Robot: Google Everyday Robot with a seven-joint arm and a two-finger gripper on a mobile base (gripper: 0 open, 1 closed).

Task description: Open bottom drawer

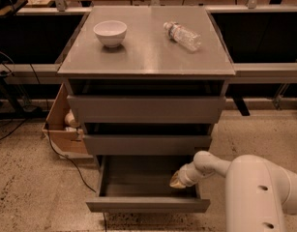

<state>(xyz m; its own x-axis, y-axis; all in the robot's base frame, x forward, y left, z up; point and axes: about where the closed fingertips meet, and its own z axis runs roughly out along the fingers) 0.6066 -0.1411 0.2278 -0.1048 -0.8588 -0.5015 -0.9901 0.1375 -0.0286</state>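
The bottom drawer [147, 204] of the grey cabinet stands pulled out toward me, its grey box-like inside showing and bare. The middle drawer front [147, 144] and the top drawer front [146, 109] above it are partly pulled out. My gripper [177, 180] is at the end of the white arm [211, 163] that reaches in from the lower right. It sits low inside the open drawer at its right side, close to the right wall and just behind the front panel.
A white bowl [110, 33] and a clear plastic bottle [182, 36] lying on its side rest on the cabinet top [146, 57]. An open cardboard box [65, 127] stands on the floor left of the cabinet. A black cable [75, 168] runs across the floor.
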